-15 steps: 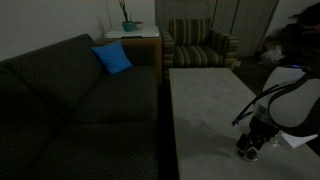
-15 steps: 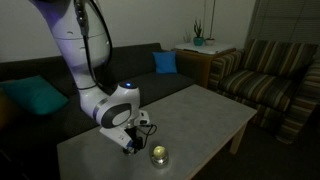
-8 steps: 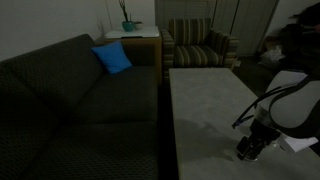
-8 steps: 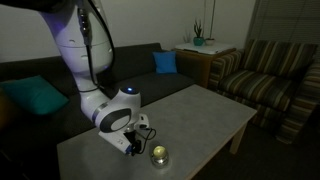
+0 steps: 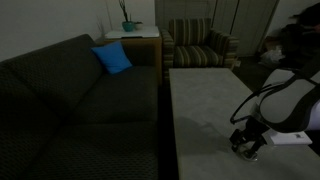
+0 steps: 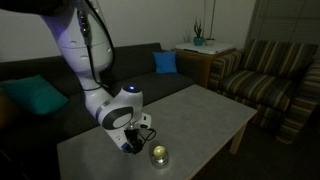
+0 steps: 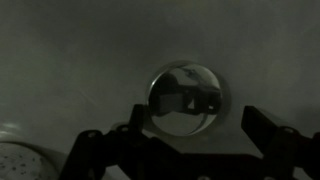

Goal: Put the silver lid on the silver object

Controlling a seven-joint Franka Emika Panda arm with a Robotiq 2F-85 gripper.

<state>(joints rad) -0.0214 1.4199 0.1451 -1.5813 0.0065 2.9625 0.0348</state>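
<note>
In the wrist view the silver lid lies flat on the pale table, a thin shiny disc that mirrors the gripper. My gripper is open just above it, one finger at the lid's left edge and the other finger to its right. The silver tin shows at the lower left corner. In an exterior view the tin stands on the table right beside the gripper, which hides the lid. The gripper also shows low over the table.
The long pale table has a dark sofa with blue cushions alongside it. A striped armchair and a side table with a plant stand beyond. The gripper works near the table's end edge.
The gripper has dropped a little closer to the table and shifted slightly. The tin has not moved.
</note>
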